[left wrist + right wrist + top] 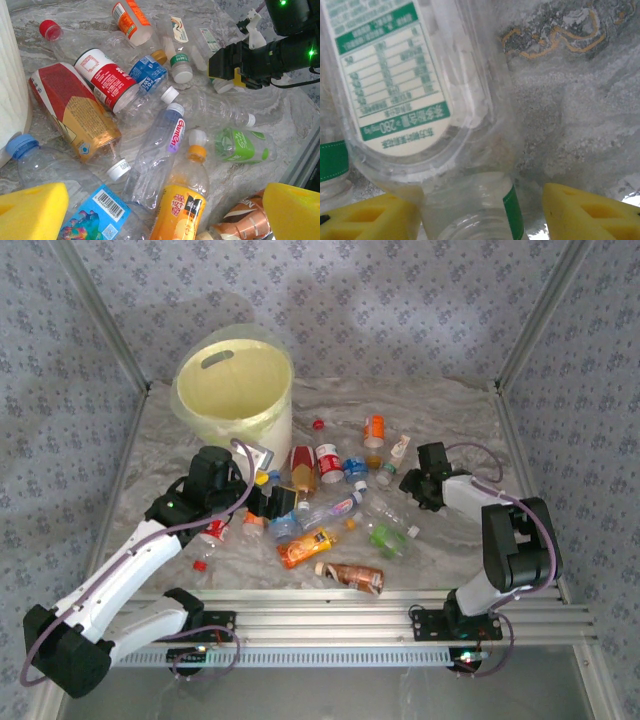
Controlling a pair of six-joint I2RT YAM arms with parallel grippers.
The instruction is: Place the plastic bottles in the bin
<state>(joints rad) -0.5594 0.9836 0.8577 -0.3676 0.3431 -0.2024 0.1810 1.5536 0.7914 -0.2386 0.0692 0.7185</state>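
The plastic bottles [305,548] lie scattered on the table [455,420] across the middle of the top view, all outside the bin [270,425], which stands at the upper left.

The right tool [472,205] is open, its yellow pads at the bottom corners of its wrist view. They straddle the neck end of a clear bottle with a green-edged label [395,75], and the right-hand pad is not touching it. A second green-banded bottle [332,160] sits just beside it at the left edge. Closing here may pinch both, or the slick, crushed plastic may squirt out forward.

The left tool [162,197] hangs open wide over a crowded patch: an orange-labelled bottle [180,205], a blue-labelled bottle [100,212] and a brown one [242,220] all lie between or under its pads. A descent here would likely grab two, or shove neighbours aside. Any loosely held bottle could also drop before reaching the bin.
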